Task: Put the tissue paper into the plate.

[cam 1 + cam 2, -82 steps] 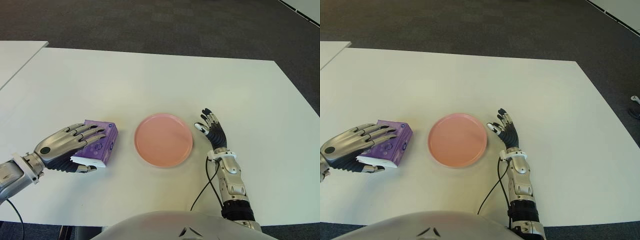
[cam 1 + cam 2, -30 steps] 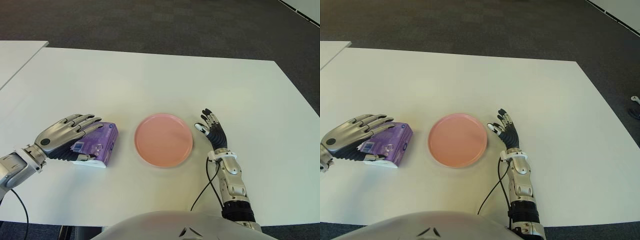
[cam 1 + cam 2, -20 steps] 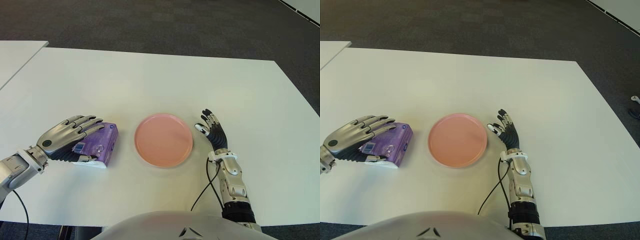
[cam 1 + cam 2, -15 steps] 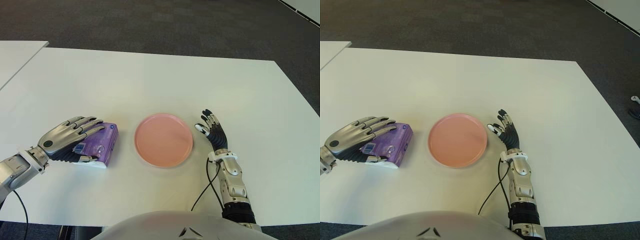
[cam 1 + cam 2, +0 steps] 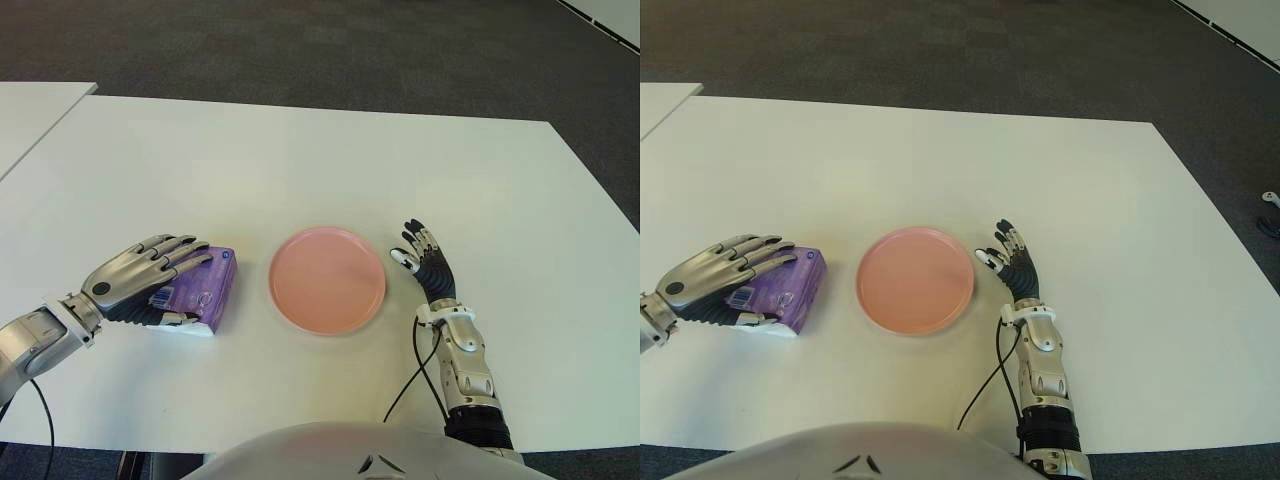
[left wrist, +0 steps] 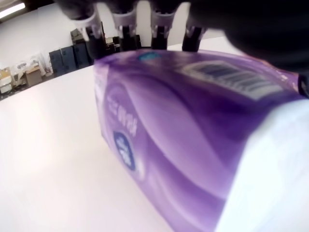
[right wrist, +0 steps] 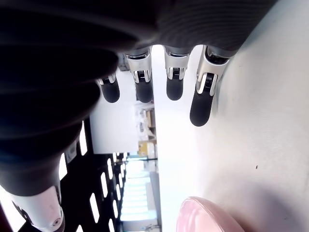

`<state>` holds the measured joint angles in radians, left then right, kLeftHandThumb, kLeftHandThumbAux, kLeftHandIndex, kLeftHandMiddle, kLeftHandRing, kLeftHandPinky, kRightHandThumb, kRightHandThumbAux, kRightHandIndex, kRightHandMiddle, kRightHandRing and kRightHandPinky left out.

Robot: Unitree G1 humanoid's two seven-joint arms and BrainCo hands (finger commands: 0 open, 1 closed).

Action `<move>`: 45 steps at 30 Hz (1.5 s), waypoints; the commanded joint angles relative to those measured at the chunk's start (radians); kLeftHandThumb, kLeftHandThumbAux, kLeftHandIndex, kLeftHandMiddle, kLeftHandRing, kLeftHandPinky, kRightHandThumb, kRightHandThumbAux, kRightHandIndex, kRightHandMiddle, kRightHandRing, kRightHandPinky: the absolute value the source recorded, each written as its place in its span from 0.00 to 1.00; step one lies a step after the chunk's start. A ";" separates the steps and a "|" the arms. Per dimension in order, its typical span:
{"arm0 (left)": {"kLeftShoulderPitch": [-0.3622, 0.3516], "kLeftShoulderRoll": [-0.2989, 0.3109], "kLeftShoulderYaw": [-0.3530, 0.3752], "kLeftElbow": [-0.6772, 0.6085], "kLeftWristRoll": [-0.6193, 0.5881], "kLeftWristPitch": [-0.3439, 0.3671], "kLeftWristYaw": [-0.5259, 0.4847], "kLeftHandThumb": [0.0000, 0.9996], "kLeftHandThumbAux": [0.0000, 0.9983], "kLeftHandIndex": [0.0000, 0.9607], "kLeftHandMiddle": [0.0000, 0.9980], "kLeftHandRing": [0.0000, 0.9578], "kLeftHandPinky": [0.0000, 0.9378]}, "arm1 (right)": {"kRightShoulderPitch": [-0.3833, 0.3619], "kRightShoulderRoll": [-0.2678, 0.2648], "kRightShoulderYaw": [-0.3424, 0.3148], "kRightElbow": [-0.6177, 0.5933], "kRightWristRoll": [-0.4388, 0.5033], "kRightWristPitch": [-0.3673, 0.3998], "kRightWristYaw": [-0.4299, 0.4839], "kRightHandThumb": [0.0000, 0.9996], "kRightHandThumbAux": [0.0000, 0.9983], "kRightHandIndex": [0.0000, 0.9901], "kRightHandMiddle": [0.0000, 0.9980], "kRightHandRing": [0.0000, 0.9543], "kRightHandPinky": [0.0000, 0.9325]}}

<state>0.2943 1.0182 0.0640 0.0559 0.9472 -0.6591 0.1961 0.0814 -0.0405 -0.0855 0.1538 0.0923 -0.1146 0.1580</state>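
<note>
The tissue paper pack, purple with a white end, lies on the white table left of the pink plate. My left hand is spread across the pack's top from the left, its thumb at the near white edge. In the left wrist view the fingers reach straight over the top of the tissue pack and do not curl around it. My right hand shows just right of the plate with its fingers extended, holding nothing. The plate holds nothing.
A second white table stands at the far left across a narrow gap. Dark carpet lies beyond the table's far edge. A black cable hangs beside my right forearm near the front edge.
My left hand has moved slightly to the right and away from me over the pack. The pack still lies flat; the hand has shifted, so the barcode on its top now shows. The right hand has not moved.
</note>
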 commanded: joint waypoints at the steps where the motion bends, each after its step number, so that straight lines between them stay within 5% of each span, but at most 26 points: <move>1: 0.030 0.020 -0.037 0.006 -0.002 -0.006 -0.041 0.17 0.23 0.00 0.00 0.00 0.00 | 0.049 -0.003 0.005 0.035 0.005 0.062 0.000 0.05 0.71 0.00 0.02 0.00 0.01; 9: 0.069 0.052 -0.012 -0.040 -0.073 -0.005 -0.098 0.18 0.23 0.00 0.00 0.00 0.00 | 0.058 0.000 0.006 0.015 0.012 0.082 -0.001 0.05 0.72 0.00 0.03 0.01 0.02; 17: 0.143 0.086 0.112 -0.134 -0.278 -0.013 -0.234 0.20 0.22 0.00 0.00 0.00 0.00 | 0.055 0.001 0.006 0.023 0.016 0.082 0.001 0.05 0.72 0.00 0.03 0.01 0.02; 25: 0.195 0.041 0.236 -0.217 -0.504 0.008 -0.351 0.26 0.23 0.00 0.00 0.00 0.00 | 0.054 -0.001 0.015 0.027 0.005 0.075 -0.003 0.05 0.72 0.00 0.03 0.01 0.02; 35: 0.271 -0.025 0.289 -0.271 -0.698 0.032 -0.501 0.33 0.23 0.00 0.00 0.00 0.00 | 0.052 -0.004 0.020 0.018 0.010 0.090 -0.010 0.04 0.72 0.00 0.02 0.01 0.02; 45: 0.298 -0.006 0.272 -0.270 -0.952 0.043 -0.732 0.42 0.22 0.00 0.00 0.00 0.00 | 0.049 -0.002 0.020 0.032 0.017 0.079 -0.005 0.05 0.72 0.00 0.03 0.01 0.02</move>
<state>0.5829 1.0056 0.3457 -0.2180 0.0291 -0.6268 -0.4705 0.0964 -0.0432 -0.0673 0.1305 0.1046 -0.0930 0.1537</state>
